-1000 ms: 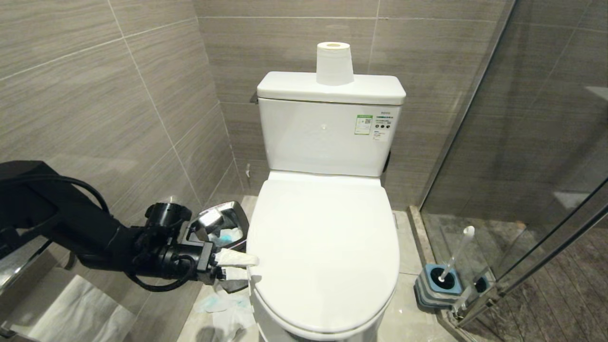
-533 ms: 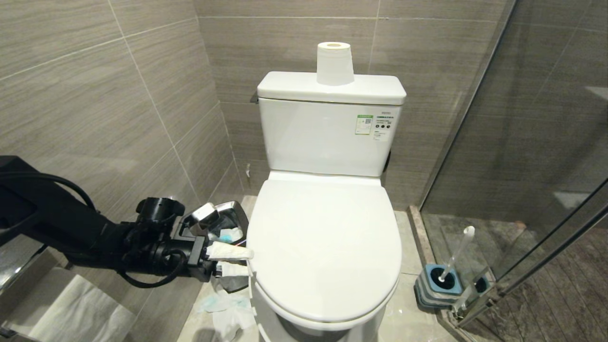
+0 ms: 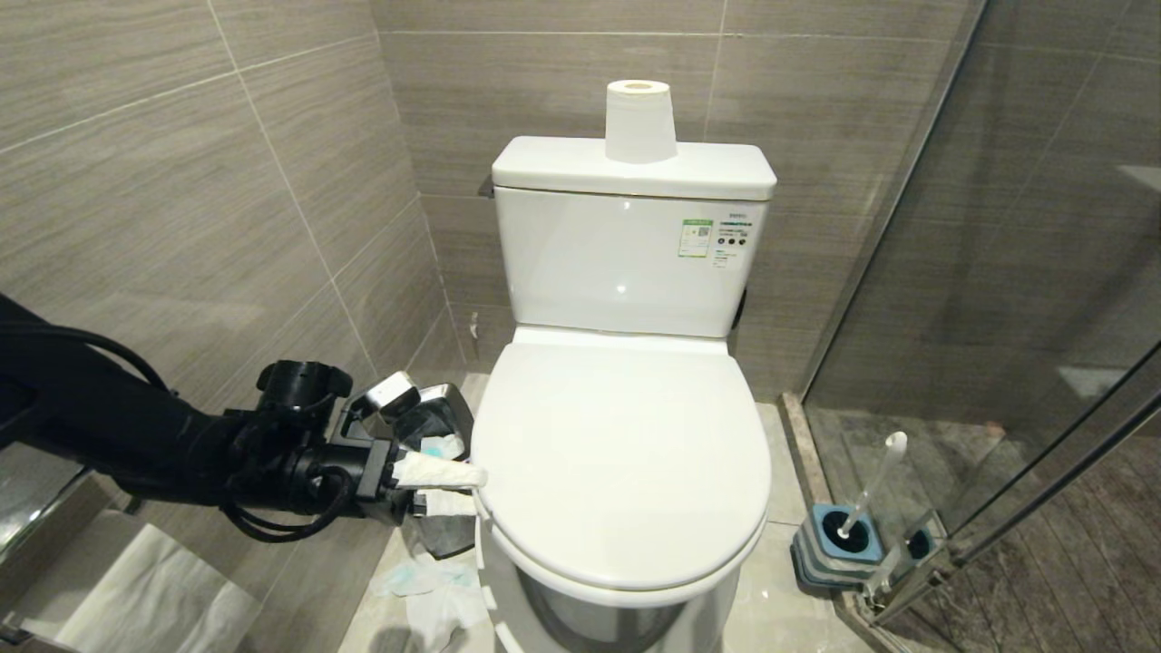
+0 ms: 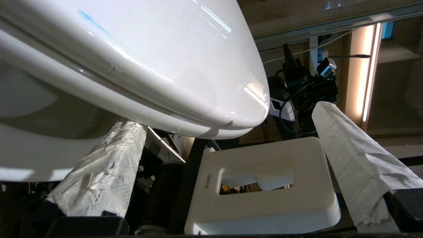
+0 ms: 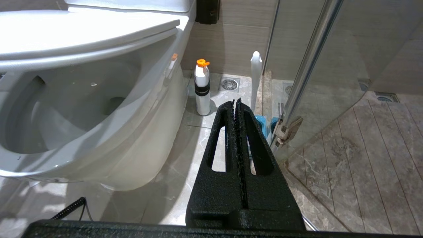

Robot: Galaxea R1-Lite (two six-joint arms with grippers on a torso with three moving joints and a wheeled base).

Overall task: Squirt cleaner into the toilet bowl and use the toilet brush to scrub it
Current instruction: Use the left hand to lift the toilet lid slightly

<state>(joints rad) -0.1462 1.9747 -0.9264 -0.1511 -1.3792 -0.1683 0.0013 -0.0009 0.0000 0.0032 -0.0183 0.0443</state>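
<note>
The toilet's white lid (image 3: 621, 462) and seat are tilted up at the front, and the toilet bowl (image 3: 594, 626) shows in the gap beneath. My left gripper (image 3: 458, 488) is open at the lid's left edge, one of its paper-wrapped fingers (image 4: 99, 172) under the seat rim (image 4: 198, 127). A thin blue smear (image 4: 89, 18) marks the lid. The bowl's inside (image 5: 66, 99) looks plain white. The toilet brush (image 3: 869, 490) stands in its blue-topped holder (image 3: 839, 544) by the glass door. My right gripper (image 5: 235, 100) is shut and empty, low near the toilet's front, pointing towards the brush handle (image 5: 256, 76).
A steel bin (image 3: 444, 413) stands left of the toilet, with tissues (image 3: 426, 589) on the floor below it. A toilet roll (image 3: 639, 122) sits on the tank. A white bottle with an orange cap (image 5: 202, 89) stands beside the toilet. The glass shower door (image 3: 998, 272) closes off the right.
The front of the lid and seat has risen, opening a gap over the bowl. My left gripper has lifted slightly at the lid's edge. The right gripper has not moved.
</note>
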